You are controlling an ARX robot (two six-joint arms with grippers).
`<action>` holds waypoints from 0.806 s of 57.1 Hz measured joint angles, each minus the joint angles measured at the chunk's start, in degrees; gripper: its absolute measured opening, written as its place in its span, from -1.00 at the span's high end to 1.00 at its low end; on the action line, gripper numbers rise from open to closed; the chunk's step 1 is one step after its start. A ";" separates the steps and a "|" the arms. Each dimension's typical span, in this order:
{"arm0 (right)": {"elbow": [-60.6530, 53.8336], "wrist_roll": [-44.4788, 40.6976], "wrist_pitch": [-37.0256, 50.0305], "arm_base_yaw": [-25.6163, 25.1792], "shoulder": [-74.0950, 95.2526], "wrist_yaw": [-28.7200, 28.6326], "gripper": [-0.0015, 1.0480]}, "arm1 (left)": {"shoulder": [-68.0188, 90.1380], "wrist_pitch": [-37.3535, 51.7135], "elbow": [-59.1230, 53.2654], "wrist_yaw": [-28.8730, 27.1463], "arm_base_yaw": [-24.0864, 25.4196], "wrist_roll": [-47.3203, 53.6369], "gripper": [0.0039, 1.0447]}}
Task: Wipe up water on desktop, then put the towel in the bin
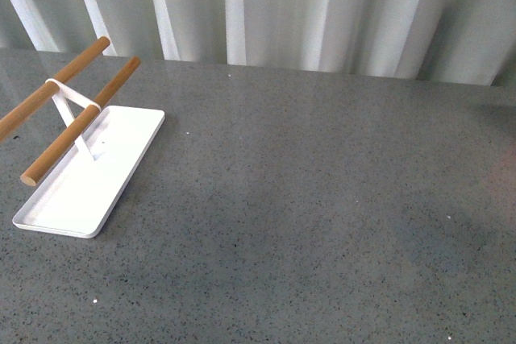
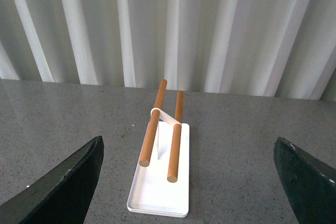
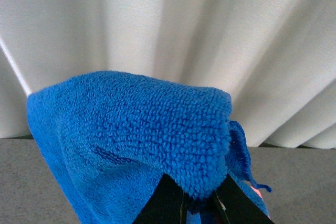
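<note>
Front view: no puddle I can spot on the desktop point(image 1: 322, 199), just a white tray point(image 1: 81, 191), no bin. Left wrist: left gripper point(image 2: 188, 148) spread wide, empty. Right wrist: right gripper point(image 3: 202, 203) pinches the towel point(image 3: 136, 129), lifted clear of the desk. Guessing bin drop's next, once it finds one.

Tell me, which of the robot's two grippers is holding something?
The right gripper: it pinches the bright blue fluffy microfibre towel. The left gripper is spread wide open, holding nothing.
</note>
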 joint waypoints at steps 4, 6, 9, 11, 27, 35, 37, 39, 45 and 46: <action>-1.38 0.31 0.42 -2.58 -0.22 -0.63 0.93 | -0.02 0.00 0.00 0.00 0.00 0.00 -0.88; -2.27 0.57 0.61 -4.02 -0.31 -0.98 0.93 | -0.02 0.00 0.00 -0.02 0.00 0.00 -0.88; -3.37 0.81 0.72 -5.66 -0.35 -1.33 0.93 | -0.02 0.00 0.00 -0.02 0.00 0.00 -0.88; -4.39 1.25 1.07 -6.97 -0.35 -1.90 0.93 | -0.02 0.00 0.00 -0.02 0.00 0.02 -0.88; -15.76 2.10 5.25 -14.32 0.13 -4.07 0.93 | -0.02 0.00 0.00 0.00 0.00 0.00 -0.88; -18.51 2.49 7.26 -16.15 3.74 -3.28 0.93 | -0.02 0.00 0.00 -0.02 0.00 0.00 -0.88; -18.86 2.47 7.52 -16.35 4.76 -2.82 0.93 | -0.02 0.00 0.00 -0.02 0.00 0.02 -0.88; -19.56 2.38 8.44 -16.63 6.58 -1.70 0.93 | -0.02 0.00 0.00 -0.02 0.00 0.00 -0.88; -20.00 2.12 8.22 -17.09 10.54 1.11 0.93 | -0.02 0.00 0.00 0.00 0.00 0.00 -0.88; -20.02 1.97 7.80 -17.16 11.19 1.88 0.93 | -0.02 0.00 0.00 0.00 0.00 0.00 -0.88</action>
